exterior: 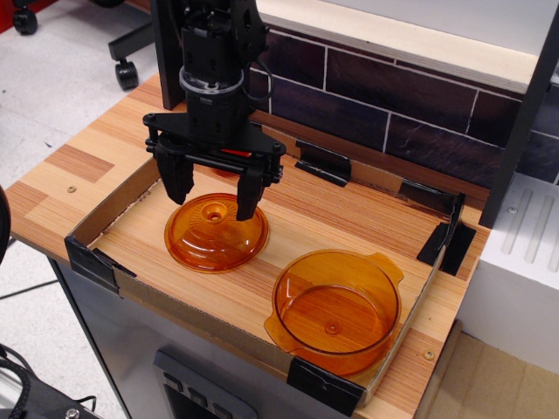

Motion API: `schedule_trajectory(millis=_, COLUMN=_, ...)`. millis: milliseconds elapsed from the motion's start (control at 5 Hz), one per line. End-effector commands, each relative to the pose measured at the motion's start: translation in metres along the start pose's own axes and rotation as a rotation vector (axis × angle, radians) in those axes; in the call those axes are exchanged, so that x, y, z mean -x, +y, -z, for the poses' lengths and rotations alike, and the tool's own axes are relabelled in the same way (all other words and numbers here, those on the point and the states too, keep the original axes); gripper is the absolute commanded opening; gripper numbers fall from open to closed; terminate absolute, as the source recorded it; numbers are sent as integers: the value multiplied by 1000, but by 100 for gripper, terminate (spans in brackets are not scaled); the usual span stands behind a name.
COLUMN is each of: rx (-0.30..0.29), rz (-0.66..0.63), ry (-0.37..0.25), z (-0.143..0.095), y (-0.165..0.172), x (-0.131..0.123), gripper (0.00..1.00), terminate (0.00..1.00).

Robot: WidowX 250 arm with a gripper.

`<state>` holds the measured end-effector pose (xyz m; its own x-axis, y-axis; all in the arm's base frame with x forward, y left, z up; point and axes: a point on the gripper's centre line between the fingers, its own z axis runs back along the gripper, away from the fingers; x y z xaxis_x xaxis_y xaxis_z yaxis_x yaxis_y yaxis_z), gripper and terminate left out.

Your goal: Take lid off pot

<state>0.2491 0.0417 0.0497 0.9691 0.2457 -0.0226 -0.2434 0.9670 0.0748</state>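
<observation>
The lid (216, 234) lay dome-up on the wood floor of the tray (262, 262), in the tray's left half, w/ its ring knob (212, 212) showing at the centre. The gripper (212, 203) hung directly over it, jaws spread wide, released; one finger (181, 179) stood left of the knob, the other (249, 188) right of it. Both tips were close above the dome, whether touching it can't be told. Nothing was held between them.

The pot (335, 310) sat uncovered in the tray's front-right corner, well apart from the lid, w/ bare wood between. Its inside was visible down to the base. One tab handle (386, 262) showed on the far-right rim, another at the near-left rim.

The tray was a shallow cardboard frame w/ black tape at its corners (325, 384), set on a wood-pattern table (61, 188). Behind the table ran a dark tiled wall (410, 113) topped by a pale ledge. The arm (212, 52), black, came down from the top edge of the view, roughly vertical. A white unit (524, 262) stood at the right edge, grey floor at upper left.
</observation>
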Motion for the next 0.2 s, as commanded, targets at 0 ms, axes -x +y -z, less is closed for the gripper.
schedule_trajectory(millis=0, rx=11, rz=8, ry=-55, z=-24, y=0, x=-7, gripper=100, terminate=100)
